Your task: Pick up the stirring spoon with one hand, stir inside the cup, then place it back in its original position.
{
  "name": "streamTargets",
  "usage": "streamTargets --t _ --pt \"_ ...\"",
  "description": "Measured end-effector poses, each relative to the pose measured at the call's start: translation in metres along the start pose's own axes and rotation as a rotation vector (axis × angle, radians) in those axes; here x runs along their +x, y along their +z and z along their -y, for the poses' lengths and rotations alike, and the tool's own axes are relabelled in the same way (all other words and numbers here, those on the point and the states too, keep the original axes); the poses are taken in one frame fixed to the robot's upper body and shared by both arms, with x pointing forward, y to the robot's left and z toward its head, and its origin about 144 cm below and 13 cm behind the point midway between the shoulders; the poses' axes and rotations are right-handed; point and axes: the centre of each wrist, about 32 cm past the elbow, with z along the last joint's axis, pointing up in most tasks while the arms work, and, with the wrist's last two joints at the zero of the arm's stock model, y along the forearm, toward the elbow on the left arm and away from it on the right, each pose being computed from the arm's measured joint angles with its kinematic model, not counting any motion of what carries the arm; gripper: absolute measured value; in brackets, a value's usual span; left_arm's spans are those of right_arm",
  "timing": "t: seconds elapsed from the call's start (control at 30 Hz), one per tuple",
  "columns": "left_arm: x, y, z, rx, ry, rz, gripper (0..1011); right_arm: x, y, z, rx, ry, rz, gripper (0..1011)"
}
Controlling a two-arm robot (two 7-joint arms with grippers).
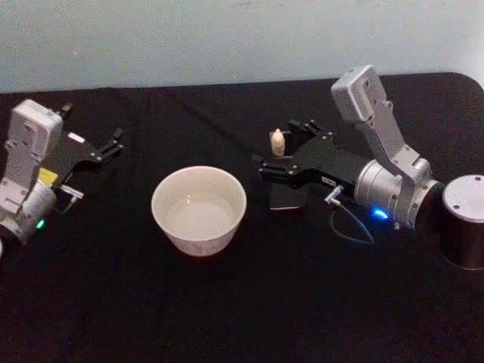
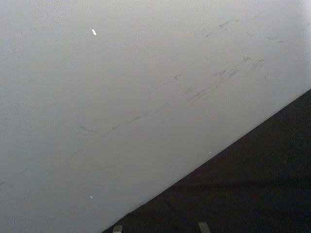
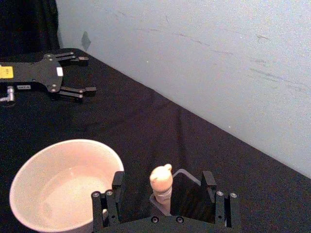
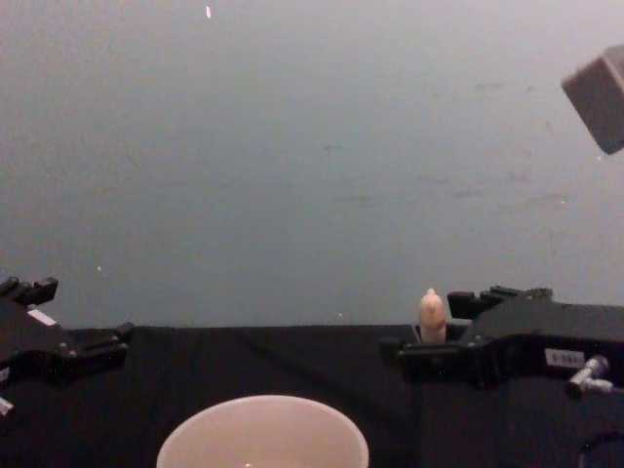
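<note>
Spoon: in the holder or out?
In, upright. The spoon pokes up from the dark holder, between the open fingers of the right pincer. Left pincer parked, far left.

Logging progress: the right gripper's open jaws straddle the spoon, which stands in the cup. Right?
No: the stirring spoon stands in the dark holder, not the cup, per the right wrist view. The right gripper does straddle it, jaws open.

The cup (image 1: 199,209) looks like smooth cream ceramic, slight sheen. Right of it the stirring spoon (image 1: 278,141) has a pale matt wooden handle. Black matt cloth (image 1: 227,318) under the cup, scuffed matt wall (image 1: 189,38) behind it.
</note>
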Motion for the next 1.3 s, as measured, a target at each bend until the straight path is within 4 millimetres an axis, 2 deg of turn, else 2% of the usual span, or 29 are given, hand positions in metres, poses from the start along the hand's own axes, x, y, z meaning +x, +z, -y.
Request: streamTargets --t 0.57,0.77,0.93,0.97,1.0,1.03,1.17,1.2,1.3 --pt "0.0 0.0 0.0 0.0 0.0 0.0 1001 0.0004 -0.0003 -0.0017 -0.002 -0.013 0.002 996" --pt "0.0 0.0 0.0 0.0 0.0 0.0 1001 0.0003 -0.0005 -0.0016 -0.002 -0.012 0.002 882" --pt "0.0 0.0 0.0 0.0 0.0 0.0 1001 0.0003 -0.0004 -0.0015 -0.002 -0.012 0.002 741" --pt "0.0 0.0 0.0 0.0 0.0 0.0 1001 0.0003 -0.0005 -0.0015 -0.002 -0.012 0.003 684" --pt "0.0 0.0 0.0 0.0 0.0 0.0 1001 0.0002 -0.0004 -0.0015 -0.002 -0.011 0.003 684" --pt "0.0 0.0 0.0 0.0 0.0 0.0 1001 0.0002 -0.0004 -0.0015 -0.002 -0.011 0.003 624" --pt "0.0 0.0 0.0 0.0 0.0 0.0 1001 0.0002 -0.0004 -0.0015 -0.002 -0.011 0.003 503" --pt "0.0 0.0 0.0 0.0 0.0 0.0 1001 0.0001 -0.0004 -0.0015 -0.002 -0.011 0.003 503" --pt "0.0 0.0001 0.0 0.0 0.0 0.0 1001 0.0001 -0.0003 -0.0015 -0.002 -0.011 0.003 386"
